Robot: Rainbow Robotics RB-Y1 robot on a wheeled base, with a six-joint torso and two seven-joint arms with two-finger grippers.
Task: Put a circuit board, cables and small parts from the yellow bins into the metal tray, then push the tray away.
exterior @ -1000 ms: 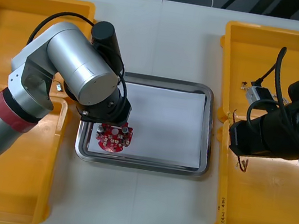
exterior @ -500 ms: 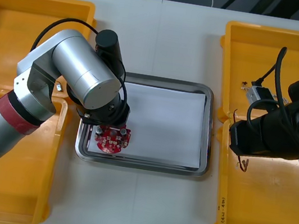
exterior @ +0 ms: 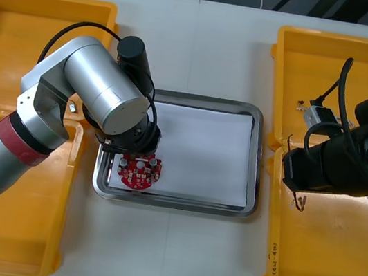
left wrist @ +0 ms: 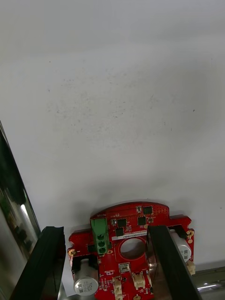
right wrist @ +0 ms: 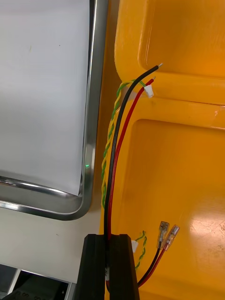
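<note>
Left arm bent hard at the elbow, silver forearm reaching in over the far-left corner of the metal tray (exterior: pixel 255 156), and the left gripper (left wrist: pixel 104 230) points straight down. Its fingers (left wrist: pixel 47 262) stand wide apart, gripping nothing. The circuit board (exterior: pixel 139 171) lies flat on the tray's white matte liner, one finger just beside its edge, the other crossing over its face. It's a round red board with a hole through the centre, a green terminal block, silver cans and little white connectors. The tray rim is polished metal with rounded corners, mirror-bright. On the other side, the right arm hangs above the near right yellow bin (exterior: pixel 330 273), smooth glossy plastic on the pale tabletop (exterior: pixel 232 54). The right gripper (right wrist: pixel 111 240) has its fingers pinched narrow on the cables (right wrist: pixel 112 154): one black, one red, plus a twisted yellow-green pair, running along the bin's edge just beside the tray's rim.
</note>
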